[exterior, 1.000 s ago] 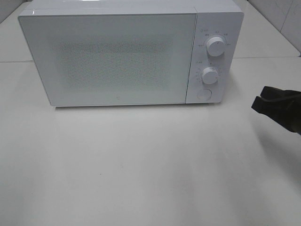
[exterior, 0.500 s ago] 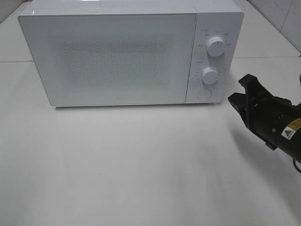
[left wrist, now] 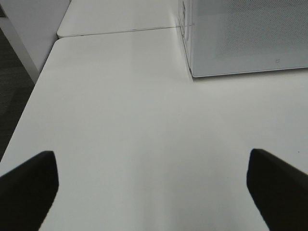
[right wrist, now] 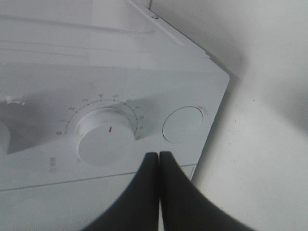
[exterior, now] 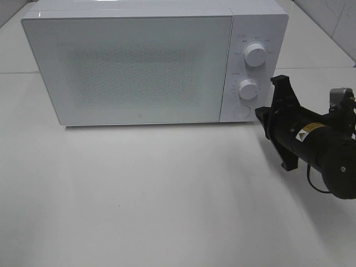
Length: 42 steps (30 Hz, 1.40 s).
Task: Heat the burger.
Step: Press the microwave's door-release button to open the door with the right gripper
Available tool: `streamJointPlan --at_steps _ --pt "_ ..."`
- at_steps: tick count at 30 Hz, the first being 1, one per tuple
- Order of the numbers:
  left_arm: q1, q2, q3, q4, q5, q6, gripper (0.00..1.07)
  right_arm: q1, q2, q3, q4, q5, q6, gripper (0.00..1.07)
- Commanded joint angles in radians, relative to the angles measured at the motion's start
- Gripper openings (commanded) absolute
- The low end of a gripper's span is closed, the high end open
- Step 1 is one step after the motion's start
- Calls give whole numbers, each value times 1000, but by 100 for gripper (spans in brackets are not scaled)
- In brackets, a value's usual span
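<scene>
Burger: can't tell where it is, no view shows it. Microwave (exterior: 133, 67) sits at the back of the white table (exterior: 167, 200). Its door (exterior: 128, 69) is shut, and the speckled window is too opaque to see through. The control panel is right of the door: top knob (exterior: 255, 55), lower knob (exterior: 248, 89), round button (exterior: 241, 111) under both. Right gripper (exterior: 259, 114) reaches in from the right of the high view, jaws pressed together with nothing between them. Its tip is just beside the panel's lower right corner, about level with the button. There is a yellow label (exterior: 305, 132) on its black body. In the right wrist view its fingertips (right wrist: 167, 166) meet in one point in front of the panel, between the lower knob (right wrist: 103, 139) and the button (right wrist: 183, 124), and closest to the button's rim. Can't tell if they touch the microwave. The knob carries a small red mark (right wrist: 110, 128) and has a dotted scale around it. Left gripper (left wrist: 150, 166) shows only in its own wrist view. Its fingers (left wrist: 29, 187) are spread wide apart and hold nothing, with plain table between them. It hangs over the table's left part, near that edge. The microwave's front left corner (left wrist: 192, 72) is well apart from it, further along the table.
</scene>
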<state>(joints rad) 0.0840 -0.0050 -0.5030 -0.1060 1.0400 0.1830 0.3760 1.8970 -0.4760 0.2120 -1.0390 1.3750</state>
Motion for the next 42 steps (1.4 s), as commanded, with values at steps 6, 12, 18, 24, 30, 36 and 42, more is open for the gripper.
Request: streamJointPlan --at_steps 6,12,18,24,30,36,42 --pt "1 -19 3 1 -4 -6 101 1 42 -102 42 115 14 0" --pt "1 -19 3 1 -4 -6 101 1 99 -173 40 144 35 0" --pt "1 -19 3 1 -4 -6 101 1 144 -216 41 163 65 0" --pt "1 -19 3 1 -4 -6 101 0 170 -219 46 160 79 0" --pt "1 -19 3 1 -4 -6 101 0 177 -252 46 160 69 0" --pt "1 -19 3 1 -4 -6 101 -2 189 -270 46 167 57 0" --pt "1 -19 3 1 -4 -6 101 -2 212 -305 45 164 59 0"
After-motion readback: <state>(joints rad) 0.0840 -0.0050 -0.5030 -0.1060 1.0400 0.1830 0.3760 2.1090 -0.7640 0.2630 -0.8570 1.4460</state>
